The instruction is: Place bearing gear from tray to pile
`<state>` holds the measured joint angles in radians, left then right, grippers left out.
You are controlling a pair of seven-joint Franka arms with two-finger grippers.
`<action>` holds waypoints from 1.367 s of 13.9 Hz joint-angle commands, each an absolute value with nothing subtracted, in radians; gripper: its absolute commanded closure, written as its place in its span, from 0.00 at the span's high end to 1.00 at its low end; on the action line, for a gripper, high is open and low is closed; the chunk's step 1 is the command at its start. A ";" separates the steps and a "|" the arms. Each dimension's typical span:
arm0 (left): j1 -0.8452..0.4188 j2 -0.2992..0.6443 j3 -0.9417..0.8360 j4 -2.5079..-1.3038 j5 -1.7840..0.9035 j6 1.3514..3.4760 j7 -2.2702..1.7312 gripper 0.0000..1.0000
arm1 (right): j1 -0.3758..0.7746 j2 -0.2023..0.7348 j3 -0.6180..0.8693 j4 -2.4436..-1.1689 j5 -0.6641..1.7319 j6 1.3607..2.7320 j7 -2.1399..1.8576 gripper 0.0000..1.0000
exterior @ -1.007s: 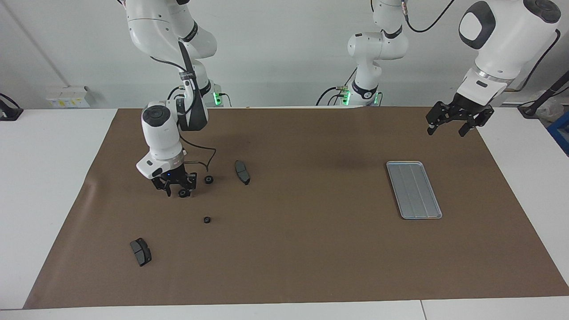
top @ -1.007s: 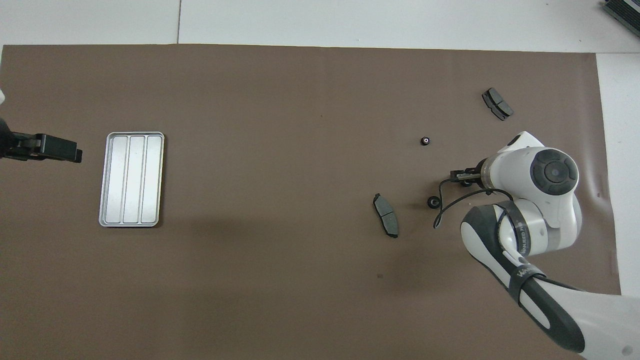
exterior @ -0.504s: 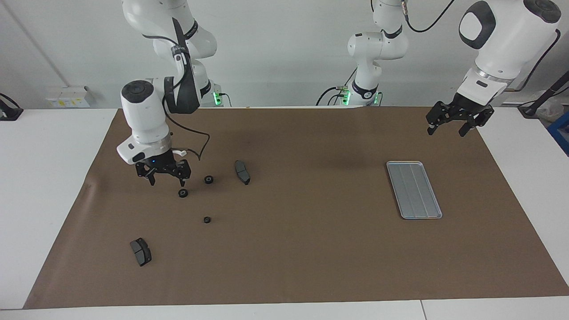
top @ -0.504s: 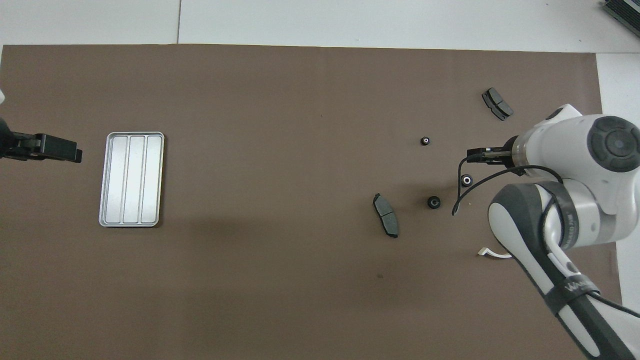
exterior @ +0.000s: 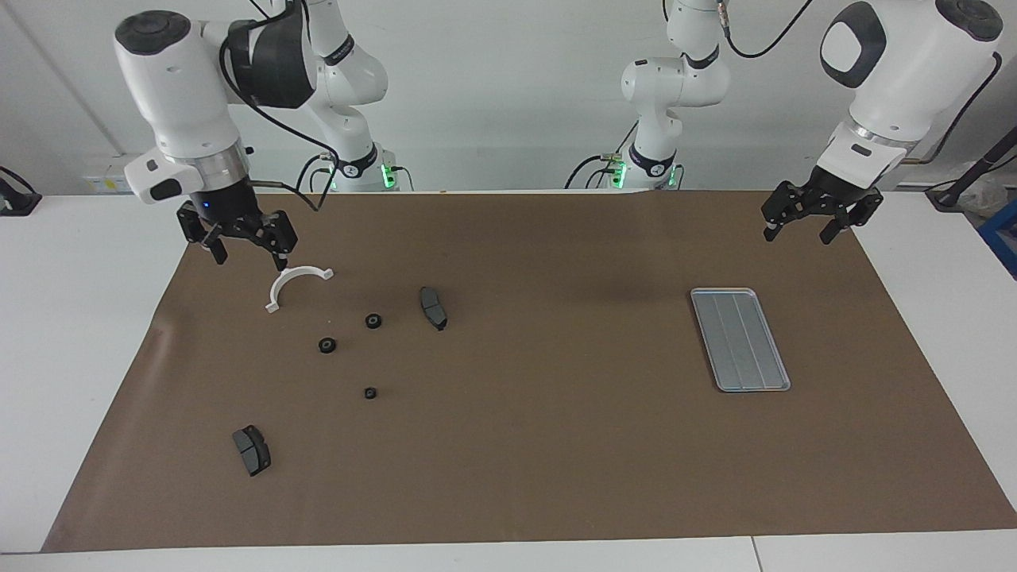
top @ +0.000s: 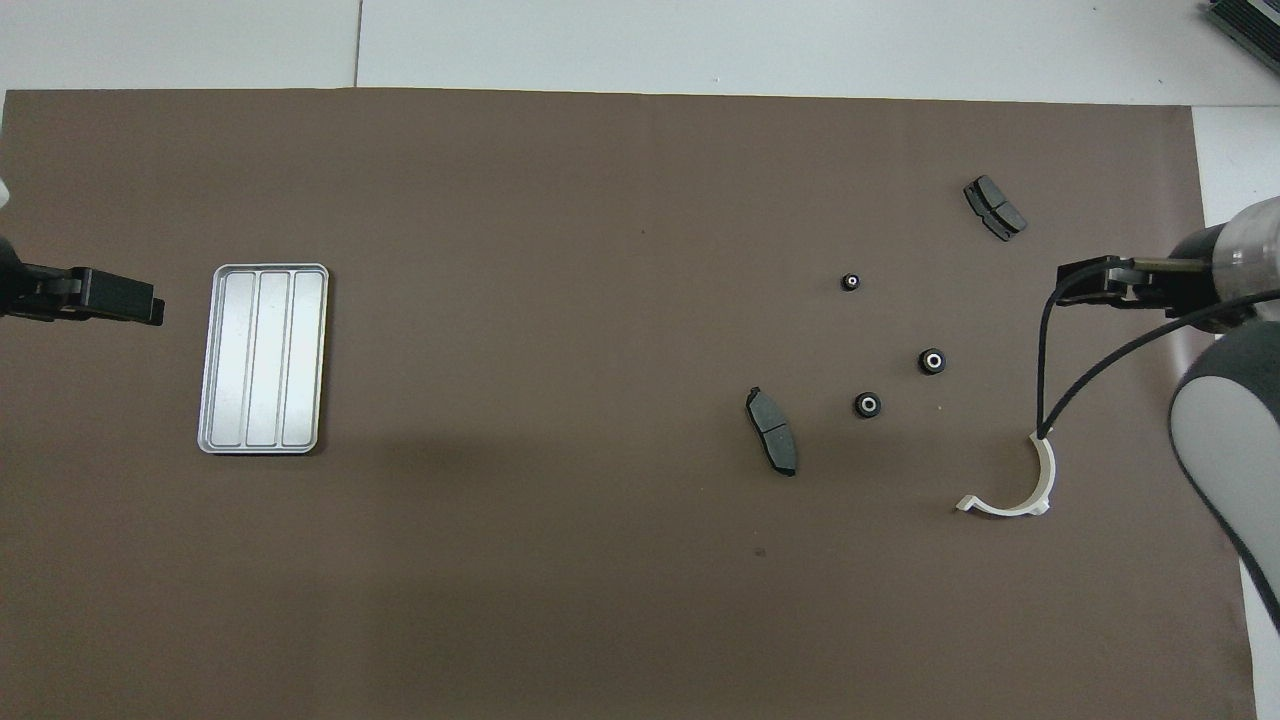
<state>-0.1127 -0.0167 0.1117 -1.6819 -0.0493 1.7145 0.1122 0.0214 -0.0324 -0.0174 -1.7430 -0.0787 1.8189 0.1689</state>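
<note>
The silver-grey tray (exterior: pixel 740 339) lies empty toward the left arm's end of the mat; it also shows in the overhead view (top: pixel 263 358). Three small black bearing gears (exterior: pixel 326 345) (exterior: pixel 373 321) (exterior: pixel 370 392) lie on the mat in the pile, among a white half-ring bracket (exterior: pixel 278 287) and two dark brake pads (exterior: pixel 433 307) (exterior: pixel 252 450). My right gripper (exterior: pixel 242 242) is open and empty, raised above the mat's edge beside the bracket. My left gripper (exterior: pixel 818 221) is open and empty, waiting in the air beside the tray.
In the overhead view the gears (top: pixel 932 361) (top: pixel 867 405) (top: pixel 850 282), the bracket (top: pixel 1046 475) and the pads (top: pixel 772 432) (top: pixel 995 208) lie spread out toward the right arm's end. A brown mat (exterior: pixel 540 445) covers the white table.
My right gripper has let go of a gear, risen from it and drawn back toward the right arm's end, uncovering the white bracket. The left arm has not moved.
</note>
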 commanded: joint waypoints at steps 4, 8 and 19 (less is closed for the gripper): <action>-0.109 -0.029 0.114 -1.701 -0.064 1.723 0.115 1.00 | 0.000 0.011 -0.008 -1.568 -0.026 1.625 0.163 1.00; -0.109 -0.029 0.114 -1.700 -0.064 1.723 0.115 1.00 | 0.015 -0.005 -0.005 -1.612 -0.028 1.611 0.164 1.00; -0.109 -0.029 0.113 -1.701 -0.064 1.723 0.115 1.00 | 0.017 -0.038 0.000 -1.674 -0.017 1.611 0.172 1.00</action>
